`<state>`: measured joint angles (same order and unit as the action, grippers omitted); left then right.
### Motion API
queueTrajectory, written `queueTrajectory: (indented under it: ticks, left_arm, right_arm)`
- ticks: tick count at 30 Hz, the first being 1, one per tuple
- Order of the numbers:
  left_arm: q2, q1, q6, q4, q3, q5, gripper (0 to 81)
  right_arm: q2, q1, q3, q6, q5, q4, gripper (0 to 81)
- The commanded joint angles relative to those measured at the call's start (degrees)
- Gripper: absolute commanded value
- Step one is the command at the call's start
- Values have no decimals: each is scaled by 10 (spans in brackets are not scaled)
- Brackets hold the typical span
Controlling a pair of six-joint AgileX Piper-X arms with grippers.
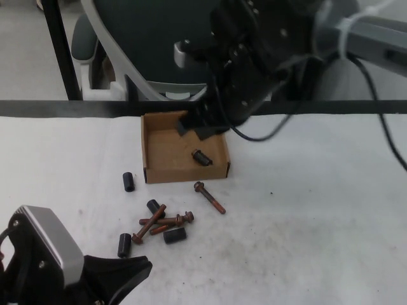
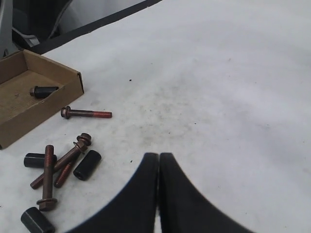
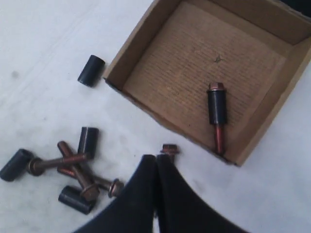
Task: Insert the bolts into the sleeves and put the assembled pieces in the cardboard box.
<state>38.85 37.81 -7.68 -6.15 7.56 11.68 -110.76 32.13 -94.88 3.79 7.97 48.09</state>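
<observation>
High view: cardboard box with one assembled piece lying on its floor; lone bolt just outside its near wall
Right wrist view: right gripper has its fingers pressed together, holding nothing; it hangs above the box's near wall, the lone bolt's head just beside its tips
Left wrist view: left gripper likewise closed and empty; pile of bolts and sleeves lies between it and the box
Bolt axis: head toward the box; shank slanting away
Nearer arm: right for the lone bolt; left for the pile
Next move: probably the fingers must part before any pick
</observation>
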Motion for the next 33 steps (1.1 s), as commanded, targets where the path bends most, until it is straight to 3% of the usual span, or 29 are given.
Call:
queueTrajectory:
  ticks: [1, 10, 19, 22, 27, 29, 33]
  left_arm:
    - [-2, 0, -2, -3, 0, -1, 8]
    - [-2, 0, -11, -1, 0, -3, 8]
    - [-2, 0, -35, -1, 0, -48, 8]
    - [-2, 0, -26, -1, 0, -61, 8]
    - [-2, 0, 3, 4, 0, -90, 13]
    - [-2, 0, 20, 4, 0, -90, 45]
    - [-2, 0, 60, 14, 4, -92, 125]
  right_arm:
    - [44, 4, 57, -1, 0, -41, 2]
    - [80, 11, 173, -9, 1, -68, 2]
    - [80, 20, 182, -9, 1, -68, 6]
    - [80, 22, 182, -9, 2, -68, 99]
    - [80, 22, 182, -19, -11, -70, 436]
    - [78, 22, 182, -23, -22, -71, 439]
    - [67, 22, 181, -16, -21, -72, 347]
